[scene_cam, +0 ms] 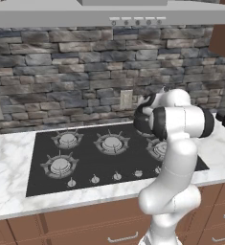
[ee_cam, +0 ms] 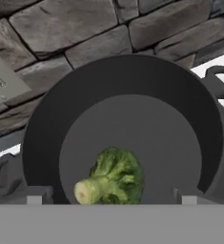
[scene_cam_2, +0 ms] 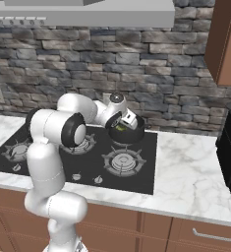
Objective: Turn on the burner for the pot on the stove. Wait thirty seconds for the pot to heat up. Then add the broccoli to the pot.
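Spread wide, the gripper [ee_cam: 108, 195] hangs directly over the mouth of the pot [ee_cam: 123, 133], its two finger tips [ee_cam: 35, 196] standing far apart at either side of the hand view with nothing between them. Below and between those tips lies the broccoli [ee_cam: 112, 178], on the grey floor of the pot near the wall closest to the camera, stem pointing to the left — free of the fingers, so it looks released rather than held. That placement makes sense: the hand was aimed at a slant into the pot so the floret would land inside rather than on the glass.

From the right base view the arm reaches across the stove [scene_cam_2: 136, 182] to the back burner, where the pot [scene_cam_2: 129, 135] sits under the hand [scene_cam_2: 126, 120], close to the stone wall. A front burner [scene_cam_2: 123, 161] just beside it is bare, and the small knobs [scene_cam_2: 98, 180] line the front edge of the cooktop. From the left base view the arm's own body covers the pot; the other burners [scene_cam: 111, 142] stand bare.

Judging by the floret resting in the pot, the last step seems done; what remains is probably only to lift the hand clear without brushing the rim.
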### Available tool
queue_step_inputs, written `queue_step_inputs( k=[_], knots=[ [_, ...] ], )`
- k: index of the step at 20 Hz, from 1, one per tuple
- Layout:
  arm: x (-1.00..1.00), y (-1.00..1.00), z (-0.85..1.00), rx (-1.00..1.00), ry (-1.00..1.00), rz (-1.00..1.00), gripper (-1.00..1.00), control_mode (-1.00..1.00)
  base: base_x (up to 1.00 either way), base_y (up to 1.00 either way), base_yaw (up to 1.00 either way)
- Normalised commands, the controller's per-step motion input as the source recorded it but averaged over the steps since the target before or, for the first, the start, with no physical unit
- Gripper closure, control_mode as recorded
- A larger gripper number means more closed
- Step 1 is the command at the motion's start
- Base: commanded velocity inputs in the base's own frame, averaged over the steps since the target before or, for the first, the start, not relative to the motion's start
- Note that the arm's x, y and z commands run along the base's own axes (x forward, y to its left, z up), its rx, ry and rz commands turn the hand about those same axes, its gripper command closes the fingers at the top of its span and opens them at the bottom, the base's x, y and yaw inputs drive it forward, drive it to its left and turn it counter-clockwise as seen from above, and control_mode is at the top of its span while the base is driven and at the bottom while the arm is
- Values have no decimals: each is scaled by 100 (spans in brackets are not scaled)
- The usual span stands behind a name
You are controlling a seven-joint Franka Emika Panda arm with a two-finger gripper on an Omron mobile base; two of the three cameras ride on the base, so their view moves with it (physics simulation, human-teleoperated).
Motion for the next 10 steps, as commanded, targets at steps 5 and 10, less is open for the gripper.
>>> queue_step_inputs(
  k=[5,10],
  knots=[
    [-2,-2,52,1,-11,1,-100,-100,0,0,0],
    [-39,-10,67,0,-20,2,-100,-100,0,0,0]
  ],
)
